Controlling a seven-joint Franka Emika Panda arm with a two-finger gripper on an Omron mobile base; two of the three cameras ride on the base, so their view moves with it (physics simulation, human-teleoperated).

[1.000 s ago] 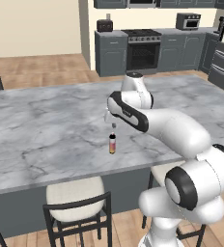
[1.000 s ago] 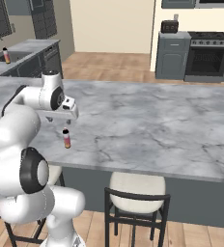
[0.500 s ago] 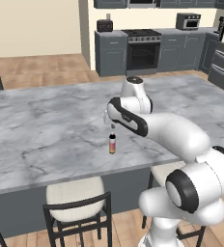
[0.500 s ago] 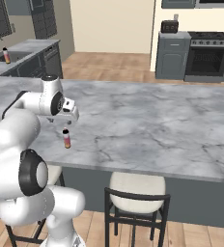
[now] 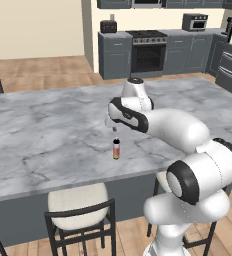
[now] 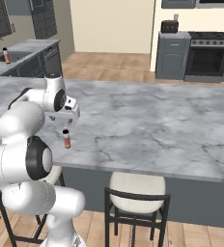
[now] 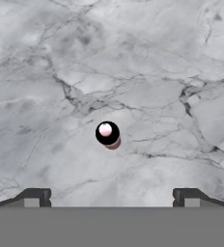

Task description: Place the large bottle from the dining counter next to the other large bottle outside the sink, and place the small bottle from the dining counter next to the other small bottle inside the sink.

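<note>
- Small bottle [image 5: 116,149] upright on marble dining counter [image 5: 48,135], frame centre in left base view.
- Gripper [image 5: 111,128] hovers above it, fingers [image 7: 36,197] spread wide, holding nothing.

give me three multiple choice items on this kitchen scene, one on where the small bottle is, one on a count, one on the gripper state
1. Where does the small bottle stand?
A. on the marble dining counter
B. on a stool
C. on the stove

2. How many bottles stand on the dining counter in the base views?
A. three
B. one
C. none

3. How is the gripper set?
A. shut on the bottle
B. shut on nothing
C. open, above the bottle

Answers:
1 A, the bottle stands upright on the grey marble top near its front edge.
2 B, a single small bottle is on the counter; two more bottles stand far off on the back counter.
3 C, the hand view shows the fingertips wide apart with the bottle's cap between and below them, untouched.
</note>
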